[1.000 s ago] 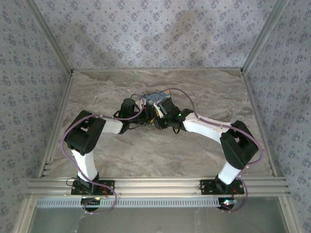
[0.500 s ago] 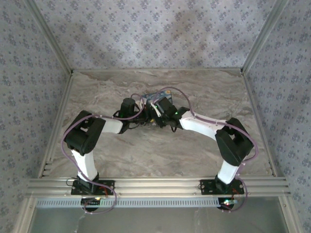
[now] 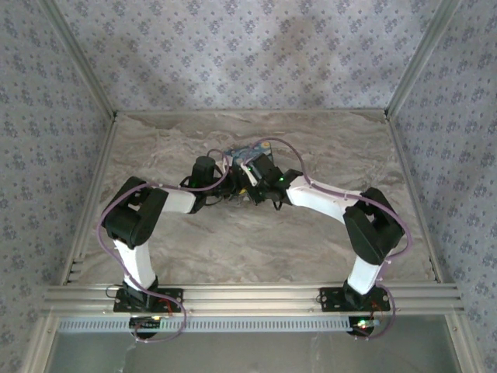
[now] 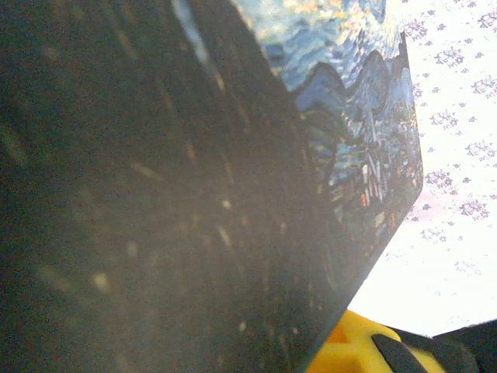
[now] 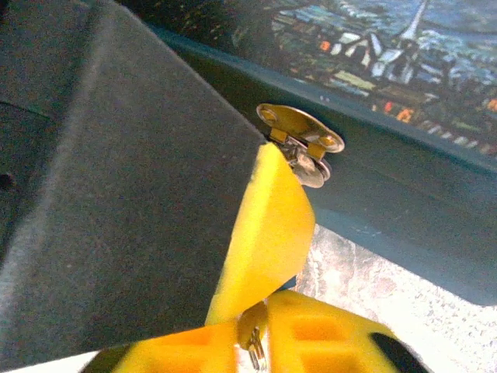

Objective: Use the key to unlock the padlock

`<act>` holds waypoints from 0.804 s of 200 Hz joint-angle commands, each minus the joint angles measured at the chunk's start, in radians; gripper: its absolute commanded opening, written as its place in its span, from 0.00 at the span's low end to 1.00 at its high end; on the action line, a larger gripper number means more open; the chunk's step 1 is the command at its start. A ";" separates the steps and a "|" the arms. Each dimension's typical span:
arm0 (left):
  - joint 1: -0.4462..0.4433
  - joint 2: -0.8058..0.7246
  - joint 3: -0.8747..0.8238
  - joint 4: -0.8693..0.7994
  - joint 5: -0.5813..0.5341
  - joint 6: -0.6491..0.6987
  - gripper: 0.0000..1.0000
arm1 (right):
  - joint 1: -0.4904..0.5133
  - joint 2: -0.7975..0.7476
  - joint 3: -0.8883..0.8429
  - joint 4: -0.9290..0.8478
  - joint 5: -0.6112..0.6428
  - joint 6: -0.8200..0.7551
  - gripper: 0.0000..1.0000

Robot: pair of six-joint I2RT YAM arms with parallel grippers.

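Right end effector (image 5: 253,346) pinches the small, stiff, slippery key (image 5: 250,332), best gripped by its flat head; left end effector (image 3: 231,189) grips the edge of the dark painted box.

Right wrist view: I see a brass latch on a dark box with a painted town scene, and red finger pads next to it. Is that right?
Not quite. The finger pads are yellow, not red, as the right wrist view shows. The rest holds: a brass latch on a dark box with a painted town scene, the pads next to it.
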 commanded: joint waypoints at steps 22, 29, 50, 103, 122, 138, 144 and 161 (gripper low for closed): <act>-0.004 -0.036 0.020 -0.065 0.038 0.067 0.04 | -0.002 -0.063 -0.070 0.042 -0.022 0.038 0.37; -0.007 -0.036 0.022 -0.093 0.030 0.084 0.05 | -0.002 -0.075 -0.083 0.044 -0.024 0.042 0.37; -0.013 -0.035 0.025 -0.174 0.009 0.133 0.06 | -0.002 -0.125 -0.133 0.064 -0.021 0.066 0.38; -0.050 -0.027 0.026 -0.259 -0.063 0.181 0.10 | -0.004 -0.220 -0.226 0.089 -0.003 0.125 0.39; -0.065 -0.020 0.025 -0.249 -0.078 0.168 0.13 | -0.005 -0.243 -0.260 0.105 0.004 0.150 0.39; -0.077 -0.015 0.028 -0.243 -0.093 0.158 0.19 | -0.005 -0.253 -0.283 0.112 0.012 0.165 0.39; -0.081 -0.013 0.029 -0.241 -0.097 0.154 0.23 | -0.005 -0.257 -0.290 0.115 0.014 0.170 0.39; -0.086 -0.012 0.031 -0.229 -0.102 0.143 0.31 | -0.006 -0.267 -0.309 0.121 0.021 0.185 0.39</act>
